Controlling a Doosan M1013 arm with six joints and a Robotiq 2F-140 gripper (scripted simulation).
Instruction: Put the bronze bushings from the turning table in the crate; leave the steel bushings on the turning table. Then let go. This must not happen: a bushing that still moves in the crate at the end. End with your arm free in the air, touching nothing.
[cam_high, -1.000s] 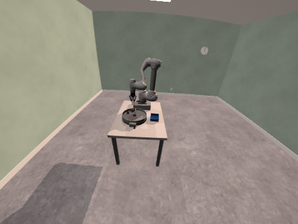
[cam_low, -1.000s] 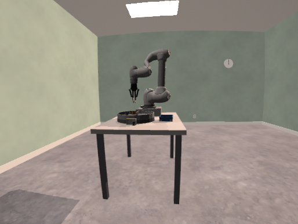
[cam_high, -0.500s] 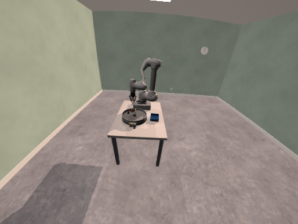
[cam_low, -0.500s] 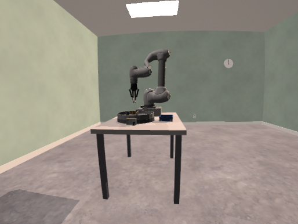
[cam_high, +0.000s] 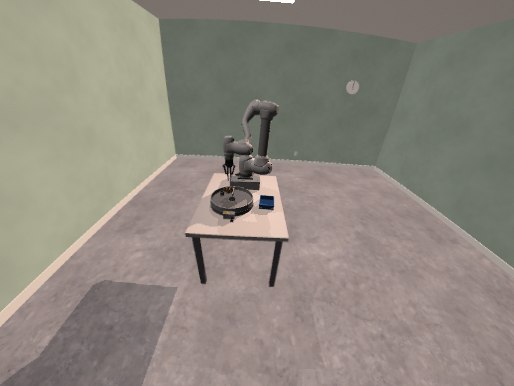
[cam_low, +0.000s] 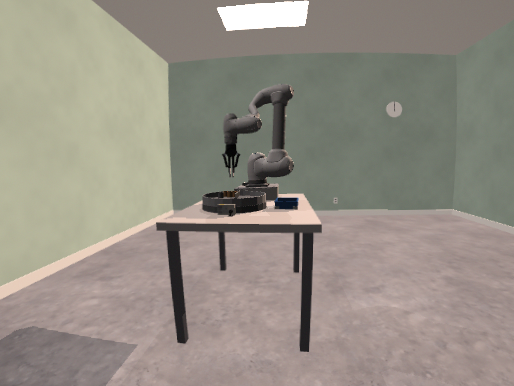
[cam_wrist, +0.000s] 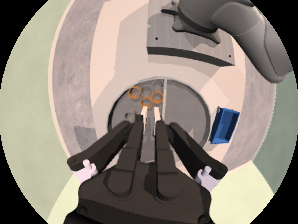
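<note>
Table (cam_low: 280, 223): pale top, four dark legs, stands on grey floor (cam_low: 400, 300). On top: arm base (cam_high: 254, 184) at far edge; round dark turntable (cam_high: 244, 204) in front of base, toward left side; small box (cam_low: 226, 208) against turntable's near rim; blue crate (cam_high: 267, 202) just right of turntable, apart from it. Darker mat (cam_high: 100, 330) on floor, near left corner.

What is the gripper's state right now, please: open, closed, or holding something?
Gripper: closed with its fingers nearly together and nothing held, hanging above the turning table and its bronze bushings.
</note>
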